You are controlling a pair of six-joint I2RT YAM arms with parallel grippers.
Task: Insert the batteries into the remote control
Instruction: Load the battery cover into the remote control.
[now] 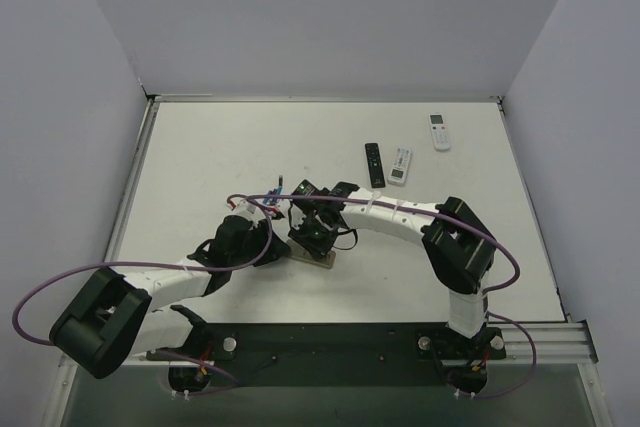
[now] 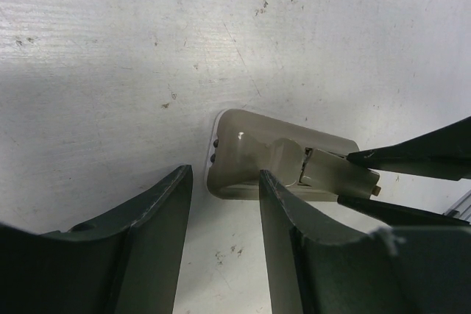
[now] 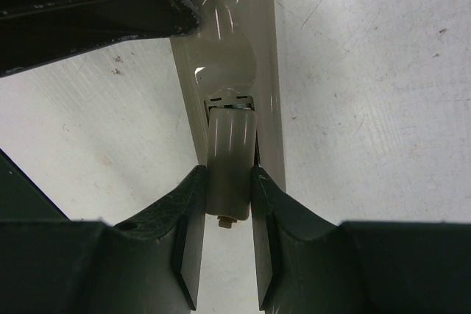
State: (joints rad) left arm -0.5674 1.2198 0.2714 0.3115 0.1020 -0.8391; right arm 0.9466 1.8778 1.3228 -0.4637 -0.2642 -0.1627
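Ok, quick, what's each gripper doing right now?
Left gripper: open, gripping nothing, one finger by the remote control's end.
Right gripper: closed on a tan cover piece over the remote control.

The remote control lies mid-table, with three other remotes behind it, rightward.

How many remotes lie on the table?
4: beige remote near the centre; black remote and white remote side by side behind it; second white remote farther back. More may be hidden.

white arm links with black joints — purple cables looping alongside, dark tool fingers.
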